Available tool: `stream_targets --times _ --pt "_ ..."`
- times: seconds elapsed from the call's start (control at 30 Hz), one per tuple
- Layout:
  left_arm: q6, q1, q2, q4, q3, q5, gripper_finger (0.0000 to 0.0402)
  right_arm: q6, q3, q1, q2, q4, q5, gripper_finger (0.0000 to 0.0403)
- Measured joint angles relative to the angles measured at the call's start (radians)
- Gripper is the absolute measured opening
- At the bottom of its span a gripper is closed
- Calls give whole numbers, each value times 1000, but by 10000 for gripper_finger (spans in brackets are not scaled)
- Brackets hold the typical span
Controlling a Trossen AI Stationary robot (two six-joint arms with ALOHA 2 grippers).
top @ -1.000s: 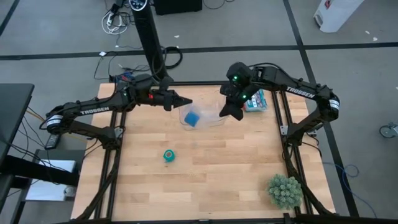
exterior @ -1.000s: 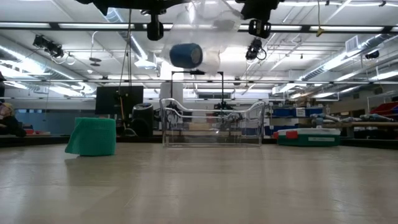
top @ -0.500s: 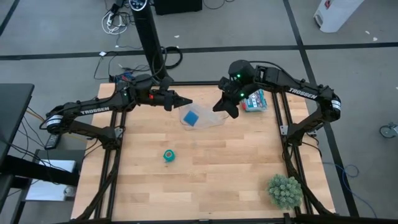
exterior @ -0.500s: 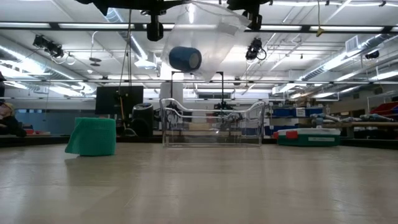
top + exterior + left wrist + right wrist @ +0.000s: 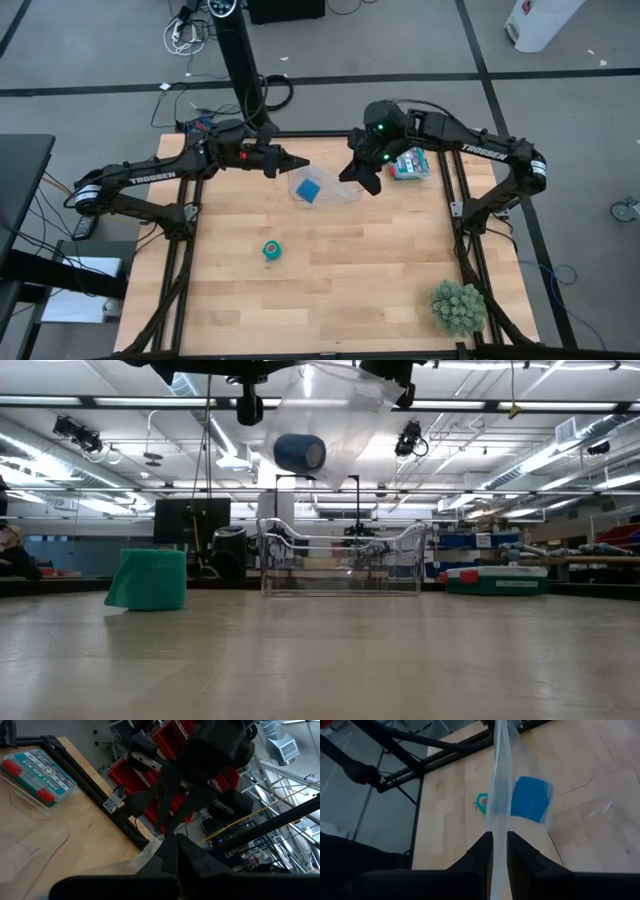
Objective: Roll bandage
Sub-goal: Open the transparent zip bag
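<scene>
The teal bandage (image 5: 271, 250) is a small coil standing on its end on the wooden table, apart from both grippers; it also shows in the low view (image 5: 150, 578). Above the table's far middle a clear plastic bag (image 5: 335, 192) with a blue roll (image 5: 309, 189) in it hangs between my two grippers. My left gripper (image 5: 302, 163) is shut on the bag's left side. My right gripper (image 5: 362, 183) is part open around its right side. My left gripper pinches the bag's left edge (image 5: 146, 856) between its two shut fingers, coming in level from the table's left. The fingers themselves hide most of the contact. The bag hangs clear of the table. My right gripper has the bag's right edge (image 5: 499, 832) between its two parted fingers, slanting down from the table's far right. The film runs taut away from the fingers. The blue roll (image 5: 532, 799) sags in the bag's low part, and the bag (image 5: 330, 410) is lifted clear.
A clear plastic tray (image 5: 340, 560) stands on the table under the bag. A first aid kit (image 5: 410, 163) lies at the far right, and a green plant (image 5: 458, 307) sits at the near right corner. Bare wood lies around the bandage.
My right gripper has tipped up and rolled, shifting slightly toward the table's left. The bag still hangs between the grippers. The blue roll stays in its low part.
</scene>
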Motion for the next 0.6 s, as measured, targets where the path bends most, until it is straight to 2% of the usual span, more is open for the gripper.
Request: stream_targets --times 0.47,0.6 --pt "-2 0 1 9 -2 -5 0 2 2 20 55 80 -23 46" --pt "-5 0 1 19 -2 -15 0 0 1 23 78 77 -2 14"
